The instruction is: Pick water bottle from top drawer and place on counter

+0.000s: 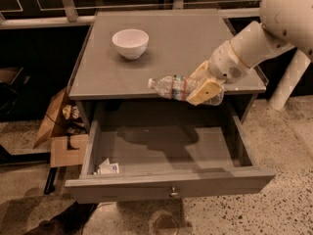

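Camera view, end effector (205,90) gripping bottle (172,87) (midair)

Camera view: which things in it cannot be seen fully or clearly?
The bottle: base end covered by the jaws of the gripper, shut on it at the front edge of the counter.
The drawer: back part hidden under the counter.
The white scrap in the drawer's front left corner: too small to identify.
The arm: cut off by the right edge.
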### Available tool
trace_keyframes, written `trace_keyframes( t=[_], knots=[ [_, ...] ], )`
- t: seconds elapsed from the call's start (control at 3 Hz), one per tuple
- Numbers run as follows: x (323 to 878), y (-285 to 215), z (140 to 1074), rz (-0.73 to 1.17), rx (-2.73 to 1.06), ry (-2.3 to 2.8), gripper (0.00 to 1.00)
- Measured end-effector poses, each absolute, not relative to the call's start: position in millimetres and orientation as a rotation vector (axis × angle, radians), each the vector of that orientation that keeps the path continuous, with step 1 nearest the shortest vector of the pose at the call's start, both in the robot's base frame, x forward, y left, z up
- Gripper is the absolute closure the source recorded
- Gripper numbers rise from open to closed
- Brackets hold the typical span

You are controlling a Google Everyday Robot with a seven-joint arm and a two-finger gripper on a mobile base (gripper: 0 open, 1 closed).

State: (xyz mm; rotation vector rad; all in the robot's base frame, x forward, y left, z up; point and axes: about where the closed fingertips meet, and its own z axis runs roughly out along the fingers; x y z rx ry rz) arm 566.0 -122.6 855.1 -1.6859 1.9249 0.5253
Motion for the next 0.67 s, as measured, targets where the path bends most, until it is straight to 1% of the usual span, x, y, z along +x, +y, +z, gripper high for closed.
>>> trace_keyframes(
  t=[0.33, 0.67],
  knots=[
    [583.4, -119.4, 864.6, 0.45, -1.669, 1.931, 1.0],
    [615.0, -120.1, 855.8, 0.337, -1.559, 1.95, 1.0]
  ],
)
